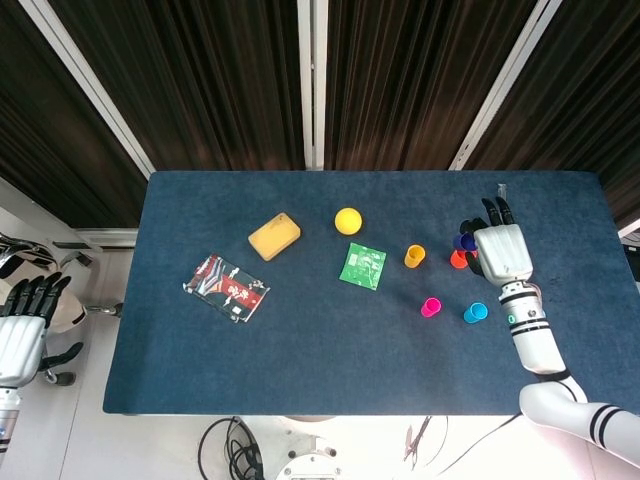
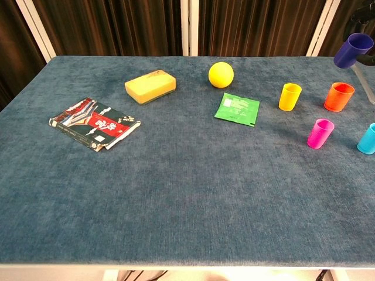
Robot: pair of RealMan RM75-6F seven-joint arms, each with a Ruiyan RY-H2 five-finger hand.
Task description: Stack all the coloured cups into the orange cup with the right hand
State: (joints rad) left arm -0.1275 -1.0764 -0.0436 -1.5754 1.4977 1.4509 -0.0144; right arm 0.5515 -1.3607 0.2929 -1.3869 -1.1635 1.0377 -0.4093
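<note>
One purple cup point(image 2: 353, 49), gripped by the right hand point(image 1: 500, 252), hung tilted just above the orange cup point(image 2: 339, 96).

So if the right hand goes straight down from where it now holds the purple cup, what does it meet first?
Probably the orange cup: the right hand holds the purple cup just above it, tilted. Exact alignment over the rim is hard to judge.

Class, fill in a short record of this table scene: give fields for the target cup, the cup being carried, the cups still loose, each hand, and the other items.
target: orange cup, upright, nothing in it
carried: purple cup, held above the orange cup by right hand
loose cups: yellow cup, pink cup, blue cup
left hand: off the table, holding nothing
others: sponge, ball, green packet, dark book
</note>
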